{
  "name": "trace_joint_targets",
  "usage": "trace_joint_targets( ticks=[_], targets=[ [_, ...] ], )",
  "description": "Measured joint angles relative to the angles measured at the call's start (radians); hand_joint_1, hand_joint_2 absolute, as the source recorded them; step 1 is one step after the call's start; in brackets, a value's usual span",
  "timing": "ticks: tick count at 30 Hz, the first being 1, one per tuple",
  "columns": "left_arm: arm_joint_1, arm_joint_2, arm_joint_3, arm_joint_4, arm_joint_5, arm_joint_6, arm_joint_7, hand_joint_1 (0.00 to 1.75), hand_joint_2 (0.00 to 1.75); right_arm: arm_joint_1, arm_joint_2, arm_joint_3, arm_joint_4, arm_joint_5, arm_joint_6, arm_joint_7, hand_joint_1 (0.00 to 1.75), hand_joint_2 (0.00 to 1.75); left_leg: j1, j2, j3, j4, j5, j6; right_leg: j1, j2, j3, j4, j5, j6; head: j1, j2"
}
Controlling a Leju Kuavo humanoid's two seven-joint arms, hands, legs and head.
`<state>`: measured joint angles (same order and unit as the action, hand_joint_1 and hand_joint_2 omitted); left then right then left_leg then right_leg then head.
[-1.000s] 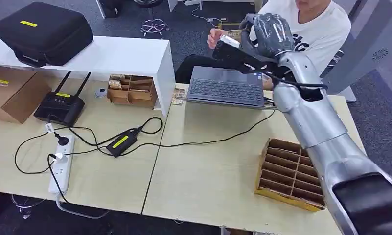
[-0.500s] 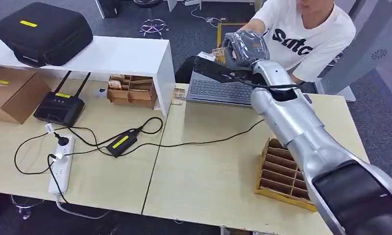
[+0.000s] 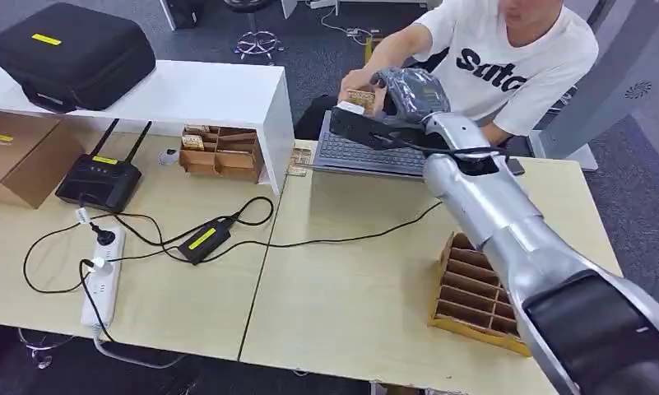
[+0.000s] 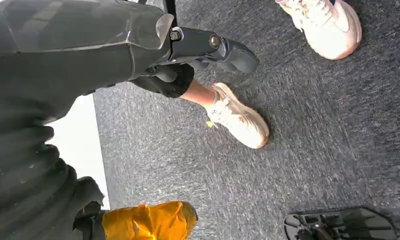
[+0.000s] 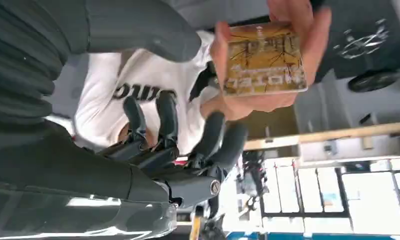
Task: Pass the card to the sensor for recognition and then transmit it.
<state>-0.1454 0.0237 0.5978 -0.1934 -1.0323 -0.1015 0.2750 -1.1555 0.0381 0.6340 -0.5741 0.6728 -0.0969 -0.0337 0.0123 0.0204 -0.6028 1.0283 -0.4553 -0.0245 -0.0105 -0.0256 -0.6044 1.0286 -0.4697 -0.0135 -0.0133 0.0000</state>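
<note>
Clutter fills the left side of the table (image 3: pixel 342 313): a router (image 3: pixel 94 179), a power strip (image 3: pixel 102 281) and a divided cardboard tray (image 3: pixel 220 151) under the white shelf (image 3: pixel 186 95). Further right, above the laptop (image 3: pixel 367 152), the card (image 3: pixel 360 99) sits pinched in the person's hand (image 3: pixel 357 82), just beside the robot's right hand (image 3: pixel 412 92). In the right wrist view that hand's fingers (image 5: pixel 165 120) stand spread with nothing between them, the card (image 5: pixel 263 60) close to their tips.

The risk, as I judge it, is a fumbled exchange: if the person lets go, the card drops onto the keyboard. The left hand (image 4: pixel 207 45) hangs toward the floor; whether its fingers are curled I cannot tell.

Compared with a second ago, the right arm has swung left and lower, and the person's hand has come across to meet it.
</note>
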Motion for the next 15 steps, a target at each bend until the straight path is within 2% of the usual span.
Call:
trace_joint_targets(
  ticks=[4,10,12,15],
  targets=[
    [0.014,0.002,0.001,0.0,0.015,0.001,-0.013,0.0,1.75,0.045,-0.036,-0.03,-0.006,-0.064,-0.005,-0.089,0.0,1.75,0.0,0.0,0.0,0.0,0.0,0.0,0.0,0.0,0.0,0.0,0.0,0.0,0.0,0.0],
    [0.045,0.009,0.017,0.0,0.036,0.013,-0.032,0.0,1.75,0.173,-0.158,-0.121,-0.119,-0.215,-0.003,-0.201,0.0,1.75,0.0,-0.003,0.0,0.001,-0.001,0.001,0.0,-0.003,0.002,-0.002,0.0,0.0,0.0,0.0],
    [0.058,0.012,0.029,0.0,0.045,0.019,-0.042,0.0,1.75,0.236,-0.207,-0.173,-0.181,-0.304,0.016,-0.239,0.0,1.75,0.0,-0.003,0.0,0.001,-0.001,0.002,0.0,-0.003,0.002,-0.003,0.0,0.001,0.0,0.0],
    [0.076,0.017,0.045,0.0,0.056,0.025,-0.056,0.0,1.75,0.361,-0.28,-0.295,-0.279,-0.466,0.076,-0.305,0.0,1.75,0.0,-0.004,0.0,0.001,-0.003,0.005,0.0,-0.004,0.004,-0.004,-0.001,0.001,0.0,0.0]
  ],
)
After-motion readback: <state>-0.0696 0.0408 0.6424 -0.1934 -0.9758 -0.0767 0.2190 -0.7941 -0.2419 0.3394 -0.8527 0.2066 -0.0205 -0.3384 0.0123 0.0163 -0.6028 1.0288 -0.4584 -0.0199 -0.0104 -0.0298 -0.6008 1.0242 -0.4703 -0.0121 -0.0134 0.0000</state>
